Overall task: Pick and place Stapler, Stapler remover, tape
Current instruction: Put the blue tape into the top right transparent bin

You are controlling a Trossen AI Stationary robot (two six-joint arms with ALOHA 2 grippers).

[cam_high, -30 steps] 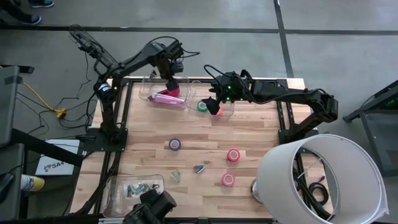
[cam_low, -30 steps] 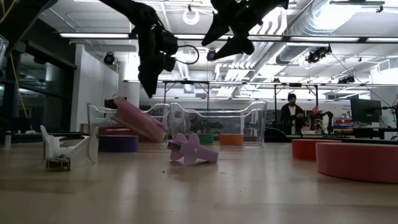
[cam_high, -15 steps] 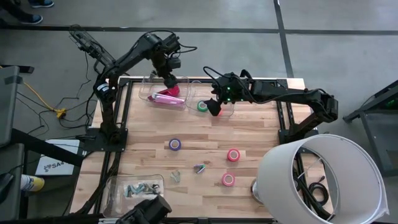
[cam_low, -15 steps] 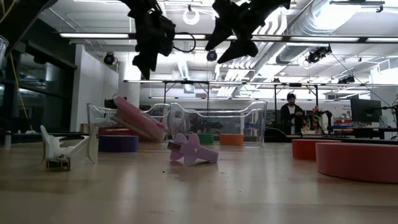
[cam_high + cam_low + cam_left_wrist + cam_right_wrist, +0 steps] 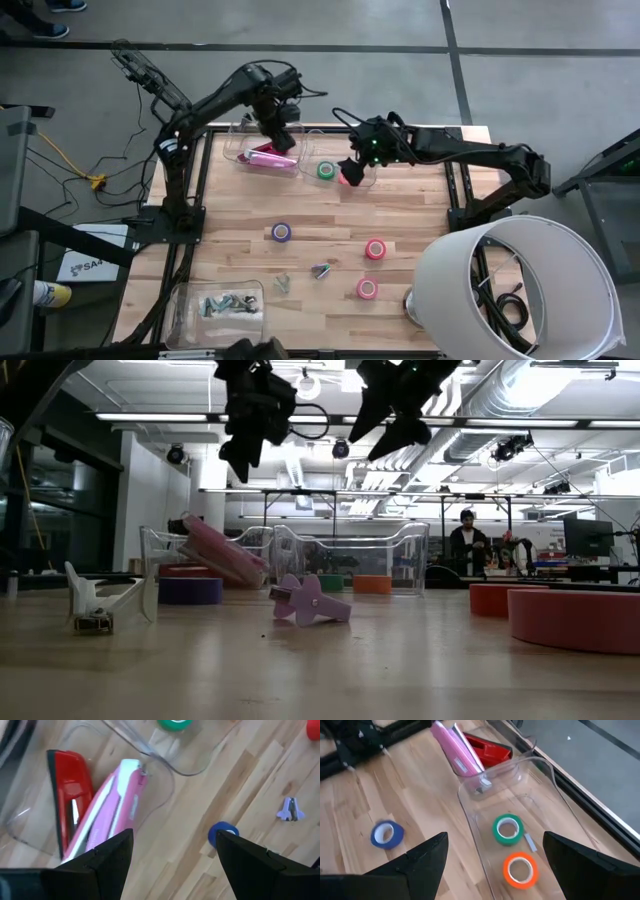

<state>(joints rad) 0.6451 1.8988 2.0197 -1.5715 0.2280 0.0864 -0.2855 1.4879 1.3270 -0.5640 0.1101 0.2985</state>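
On the table (image 5: 330,230), two clear bins sit at the far edge. We see the left gripper (image 5: 283,132), fingers apart and empty, has swung back over the pink stapler (image 5: 268,156); the right gripper (image 5: 352,170), open, hovers above the orange tape (image 5: 326,170). Purple tape (image 5: 282,232) still waits mid-table.

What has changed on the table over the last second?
Only the arms moved. The left gripper rose above the bin holding the pink stapler, open and empty. The right gripper drifted slightly rightward over the tape bin, also open. Staplers, tape rolls and removers stayed put.
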